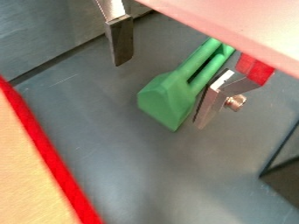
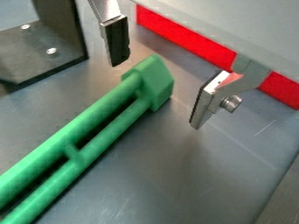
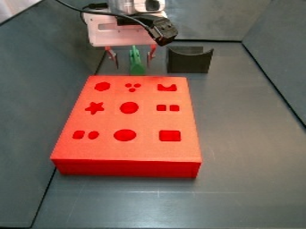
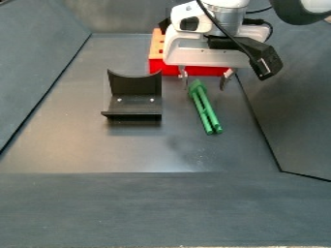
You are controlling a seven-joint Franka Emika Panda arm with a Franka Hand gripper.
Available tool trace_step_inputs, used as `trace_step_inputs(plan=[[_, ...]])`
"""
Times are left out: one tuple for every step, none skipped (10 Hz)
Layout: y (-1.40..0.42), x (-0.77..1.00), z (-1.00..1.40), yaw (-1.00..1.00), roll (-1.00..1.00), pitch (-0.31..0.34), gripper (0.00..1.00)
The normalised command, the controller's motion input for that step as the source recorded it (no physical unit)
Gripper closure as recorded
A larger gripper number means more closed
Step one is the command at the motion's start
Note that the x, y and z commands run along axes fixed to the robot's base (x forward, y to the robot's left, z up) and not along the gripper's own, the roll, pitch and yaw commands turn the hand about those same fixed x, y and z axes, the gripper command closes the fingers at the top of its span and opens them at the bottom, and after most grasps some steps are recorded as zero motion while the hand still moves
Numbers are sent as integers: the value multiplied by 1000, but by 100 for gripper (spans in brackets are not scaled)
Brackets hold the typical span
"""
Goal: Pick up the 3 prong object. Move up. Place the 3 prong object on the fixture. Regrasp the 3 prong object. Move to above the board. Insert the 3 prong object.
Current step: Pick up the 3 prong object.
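Two silver fingers of the gripper (image 2: 163, 79) stand apart in both wrist views, one with its dark pad (image 2: 114, 42) on one side of the 3 prong object (image 2: 93, 144) and the other plate (image 2: 212, 96) on the opposite side. Nothing is clamped: the jaws are spread wide, and the green peg's blocky end (image 1: 176, 94) lies between the plates without touching the far finger (image 1: 119, 39); whether it touches the nearer plate (image 1: 216, 98) I cannot tell.

In a side view the 3 prong object (image 4: 204, 108) lies flat on the dark floor (image 4: 142, 145), its far end under the gripper (image 4: 202, 77) and its length running toward the near side. The gripper hangs low over that far end, fingertips close to the floor. The fixture (image 4: 132, 98), a dark block with a curved notch, sits to the left of the peg, apart from it. The board (image 4: 155, 53) shows as a red edge behind the white gripper body.

In a side view from the opposite end, the board (image 3: 128, 116) fills the near middle, its shaped holes all empty. The gripper (image 3: 134, 59) is just beyond its far edge, with a green sliver of the peg (image 3: 136, 63) below it, and the fixture (image 3: 191, 59) stands to the right of that.
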Motion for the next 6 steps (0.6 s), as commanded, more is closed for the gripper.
trace_step_inputs(plan=[[0,-200,-451,0,29,-339,0],[131,-386,-534,0,19,-364,0],[297,-320,-300,80,-33,-303,0],[366,-220,226,0,-451,-309,0],[266,-171,286,0,-459,-377,0],[149,-177,160,-71,-346,-361,0]])
